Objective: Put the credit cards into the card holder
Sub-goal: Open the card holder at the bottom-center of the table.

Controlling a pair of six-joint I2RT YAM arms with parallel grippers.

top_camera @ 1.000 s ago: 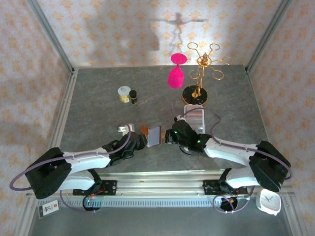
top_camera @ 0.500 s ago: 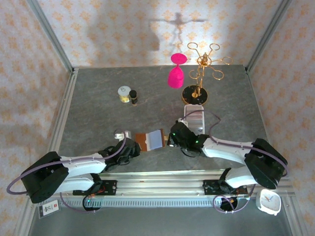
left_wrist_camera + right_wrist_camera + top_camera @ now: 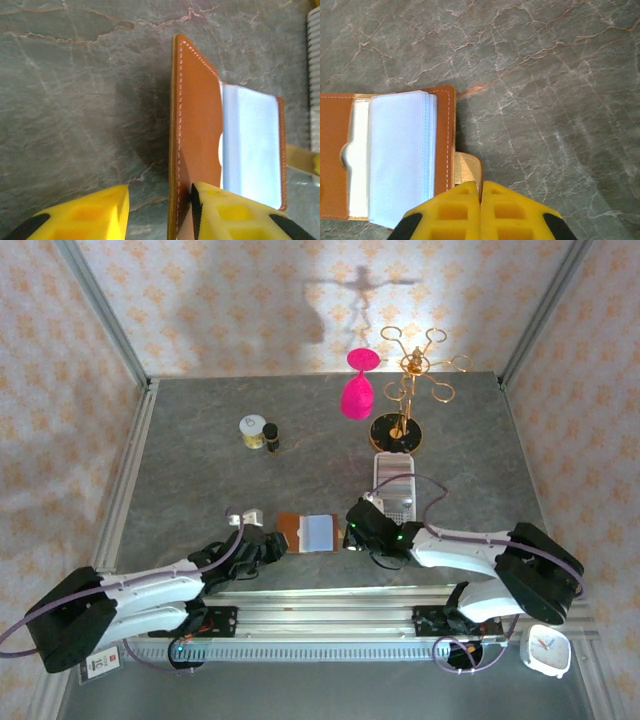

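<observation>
Mid-table, card holder (image 3: 305, 533) lies open — left gripper (image 3: 159, 195) parted astride its cover, right gripper (image 3: 481, 189) closed.

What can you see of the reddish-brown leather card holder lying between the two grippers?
The reddish-brown leather card holder lies open on the grey marbled table, white stitching along its edges. Inside are a thumb-notched leather pocket showing pale within and a stack of clear bluish sleeves. Its left flap edge sits between the fingers of the open left gripper; the shut right gripper meets its tan tab.
</observation>
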